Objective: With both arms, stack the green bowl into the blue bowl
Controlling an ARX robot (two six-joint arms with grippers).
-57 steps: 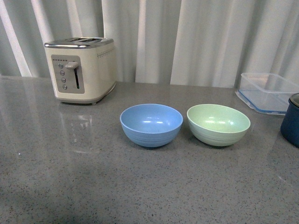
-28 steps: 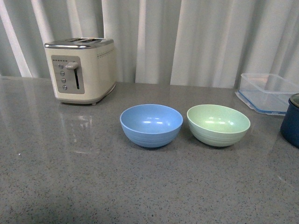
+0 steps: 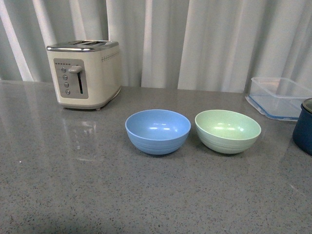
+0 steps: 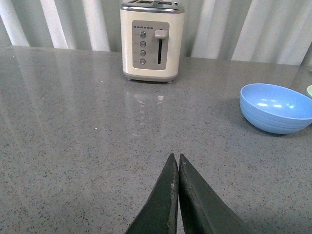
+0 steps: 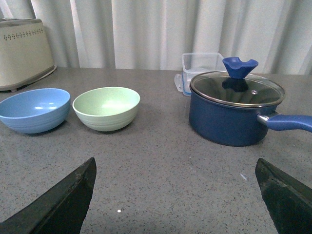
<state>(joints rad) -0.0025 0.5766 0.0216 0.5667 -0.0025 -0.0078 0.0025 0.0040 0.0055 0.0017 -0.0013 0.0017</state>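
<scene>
On grey counter (image 3: 97, 195): green bowl (image 3: 227, 130) upright, just right of blue bowl (image 3: 157, 130), apart. Left gripper (image 4: 175, 158) pressed together; right gripper (image 5: 175, 165) spread wide, empty. Risk: smooth rim slipping from pinch; navy pot (image 5: 229, 114) nearby, liable to knocks.

The jaws are dark, matte, tapering wedges.
</scene>
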